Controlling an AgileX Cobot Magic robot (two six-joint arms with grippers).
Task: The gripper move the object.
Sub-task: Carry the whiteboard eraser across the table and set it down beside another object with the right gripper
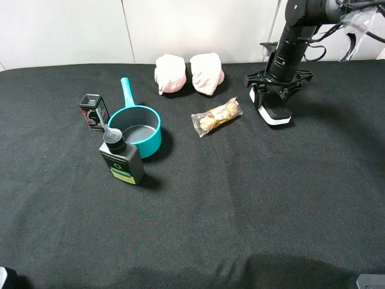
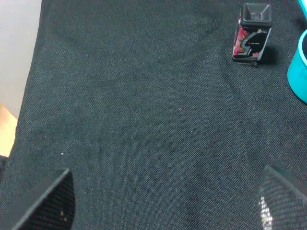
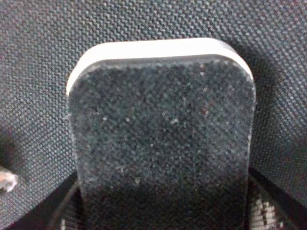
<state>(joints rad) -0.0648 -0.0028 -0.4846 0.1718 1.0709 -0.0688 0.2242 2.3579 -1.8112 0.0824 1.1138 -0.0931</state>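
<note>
The board eraser (image 1: pixel 275 112) has a black felt top and a white base and lies at the back right of the black cloth. My right gripper (image 1: pixel 272 102) reaches straight down onto it. In the right wrist view the eraser (image 3: pixel 160 134) fills the frame, and the gripper (image 3: pixel 163 211) has its fingers pressed against both long sides, shut on it. My left gripper (image 2: pixel 168 201) is open and empty over bare cloth at the front left, with only its fingertips (image 2: pixel 48 201) showing.
A teal saucepan (image 1: pixel 135 129), a black bottle with a green label (image 1: pixel 122 159) and a small black-and-red box (image 1: pixel 94 111) stand at the left. Two pink cloths (image 1: pixel 189 73) lie at the back. A wrapped snack (image 1: pixel 216 116) lies just left of the eraser.
</note>
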